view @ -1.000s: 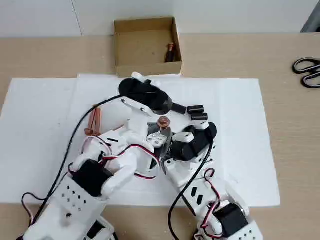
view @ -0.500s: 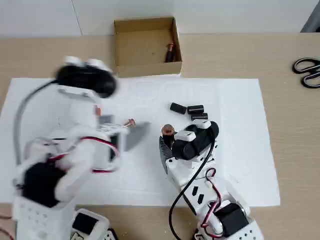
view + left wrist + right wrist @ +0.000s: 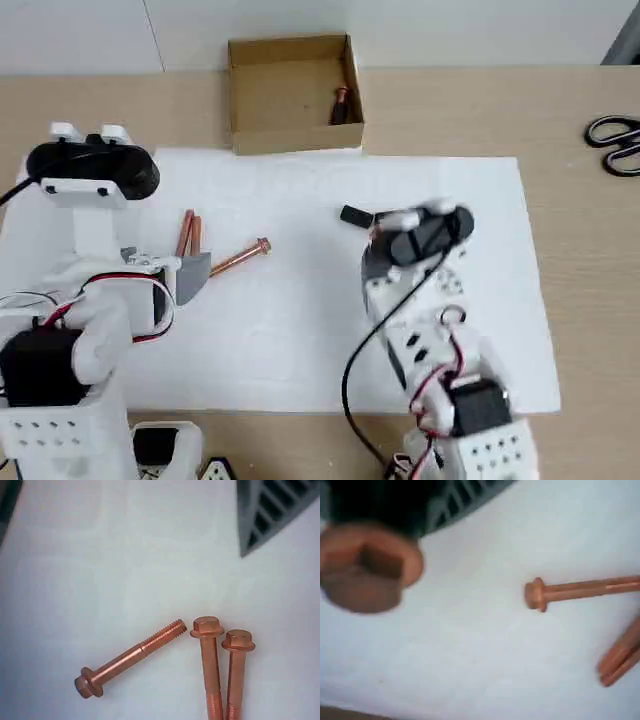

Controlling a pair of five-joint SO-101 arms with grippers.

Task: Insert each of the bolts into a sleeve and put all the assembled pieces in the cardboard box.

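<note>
White sheet (image 3: 300,340) lying on a wooden table (image 3: 560,110), two arms standing over it.
Left gripper (image 3: 185,280) is hanging spread beside three loose bolts (image 3: 209,665); cardboard box (image 3: 290,140) is holding one assembled piece (image 3: 340,105); black sleeve (image 3: 355,215) is lying beside the right gripper (image 3: 378,245), which is pinching a bolt (image 3: 370,567).

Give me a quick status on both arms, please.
Left gripper open over three loose bolts. Right gripper shut on a bolt. One piece in cardboard box. Nothing blocking.
</note>
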